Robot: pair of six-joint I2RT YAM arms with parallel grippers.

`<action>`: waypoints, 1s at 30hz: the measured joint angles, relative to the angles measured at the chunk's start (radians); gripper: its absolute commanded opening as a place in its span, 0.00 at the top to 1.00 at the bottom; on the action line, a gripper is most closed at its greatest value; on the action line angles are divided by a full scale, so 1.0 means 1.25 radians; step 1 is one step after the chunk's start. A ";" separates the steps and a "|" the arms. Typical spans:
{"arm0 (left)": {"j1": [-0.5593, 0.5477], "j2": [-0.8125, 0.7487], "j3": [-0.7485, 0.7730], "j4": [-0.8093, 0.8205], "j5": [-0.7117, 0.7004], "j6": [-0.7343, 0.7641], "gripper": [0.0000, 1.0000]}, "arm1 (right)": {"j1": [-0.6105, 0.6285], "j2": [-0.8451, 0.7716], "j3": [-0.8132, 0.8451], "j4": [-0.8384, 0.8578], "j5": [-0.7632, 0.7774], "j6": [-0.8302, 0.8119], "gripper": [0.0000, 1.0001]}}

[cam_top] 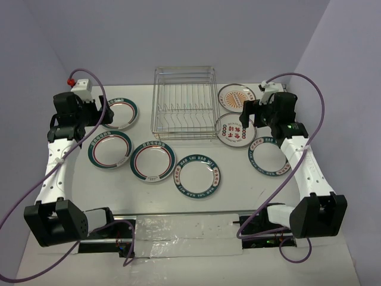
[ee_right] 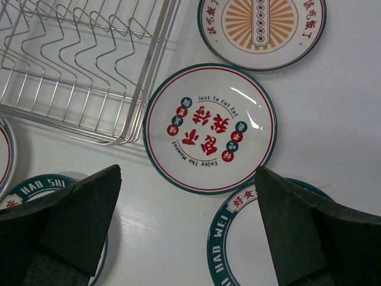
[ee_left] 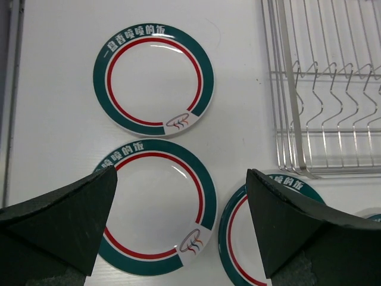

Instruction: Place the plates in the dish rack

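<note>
Several white plates with teal rims lie flat on the table round the empty wire dish rack (cam_top: 184,110). My left gripper (cam_top: 94,112) hangs open above two red-ringed plates, one far (ee_left: 153,79) and one near (ee_left: 158,205); a third plate (ee_left: 238,238) shows at the lower right. My right gripper (cam_top: 253,110) is open too, above the gap between a plate with red characters (ee_right: 210,128) and a lettered-rim plate (ee_right: 238,244). An orange sunburst plate (ee_right: 262,30) lies beyond. Neither gripper holds anything.
The rack (ee_right: 77,59) stands at the back centre, its upright prongs bare. Two more plates (cam_top: 153,161) (cam_top: 197,177) lie in front of it. Purple cables loop off both arms. Walls close in the back and both sides.
</note>
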 measured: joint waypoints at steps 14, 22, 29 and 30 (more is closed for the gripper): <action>-0.002 0.161 0.036 0.001 -0.104 0.219 0.01 | 0.000 0.030 0.013 -0.015 -0.002 -0.001 0.00; -0.009 0.270 0.036 0.032 -0.097 0.422 0.04 | 0.000 0.048 0.021 -0.026 -0.009 -0.003 0.00; -0.033 0.350 0.029 0.096 -0.062 0.530 0.08 | 0.000 0.067 0.026 -0.034 -0.008 -0.007 0.00; -0.041 0.358 0.016 0.117 -0.057 0.548 0.08 | 0.000 0.068 0.027 -0.037 -0.008 -0.007 0.00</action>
